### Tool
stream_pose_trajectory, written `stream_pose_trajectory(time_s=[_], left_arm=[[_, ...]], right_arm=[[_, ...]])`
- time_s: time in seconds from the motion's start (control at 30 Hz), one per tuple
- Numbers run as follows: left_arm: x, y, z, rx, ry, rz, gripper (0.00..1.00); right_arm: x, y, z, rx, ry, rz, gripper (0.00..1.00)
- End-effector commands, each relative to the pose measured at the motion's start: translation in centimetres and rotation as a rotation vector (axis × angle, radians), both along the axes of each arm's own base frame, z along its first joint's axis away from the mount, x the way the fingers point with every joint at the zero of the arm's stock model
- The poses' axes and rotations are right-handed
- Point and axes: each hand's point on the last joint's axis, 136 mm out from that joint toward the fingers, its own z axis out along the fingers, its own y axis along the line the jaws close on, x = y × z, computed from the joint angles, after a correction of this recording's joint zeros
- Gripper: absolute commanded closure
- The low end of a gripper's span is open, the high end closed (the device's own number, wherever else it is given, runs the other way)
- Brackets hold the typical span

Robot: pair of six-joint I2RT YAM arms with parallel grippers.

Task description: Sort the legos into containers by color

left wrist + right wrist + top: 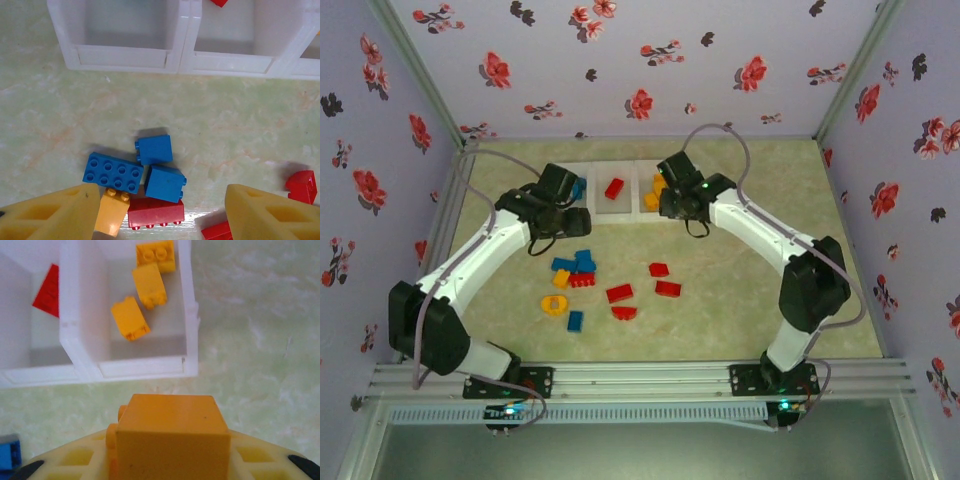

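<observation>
Snugly in right end effector [170, 465] — yellow-orange lego [172, 432]

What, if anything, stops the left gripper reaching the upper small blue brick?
Likely yes: the left gripper is open and the small blue brick lies uncovered, though a second blue brick crowds one side.

Here's a pale green marbled tabletop [740, 320], boxed in on three sides by lilac walls [620, 60] scattered with red and black flowers, with metal posts [420, 70] running up the back corners. Along the near edge sits a ribbed aluminium rail [640, 378]. Below that is a dull grey-green panel [620, 450], possibly glass, too blurred to call.
</observation>
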Motion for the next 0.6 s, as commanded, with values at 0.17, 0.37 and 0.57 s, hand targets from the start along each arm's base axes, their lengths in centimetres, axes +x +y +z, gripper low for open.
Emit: stream_pose_trajectory(time_s=[0.17,0.37,0.57], left_arm=[[-1.8,0.4,0.5,-0.013,0.018,0.016,0.33],[-3.6,1.4,0.0,-0.011,0.048,0.053,0.32],[-6.6,2.9,-1.7,0.006,0.103,0.102,0.29]], right_arm=[[6.5,1.8,-0.1,0.011,-0.038,0.046,0.66],[10.6,3.1,-1.9,-0.022,-0.01,0.067,0.51],[11.6,3.1,-1.6,-0.028,0.002,0.075,0.33]])
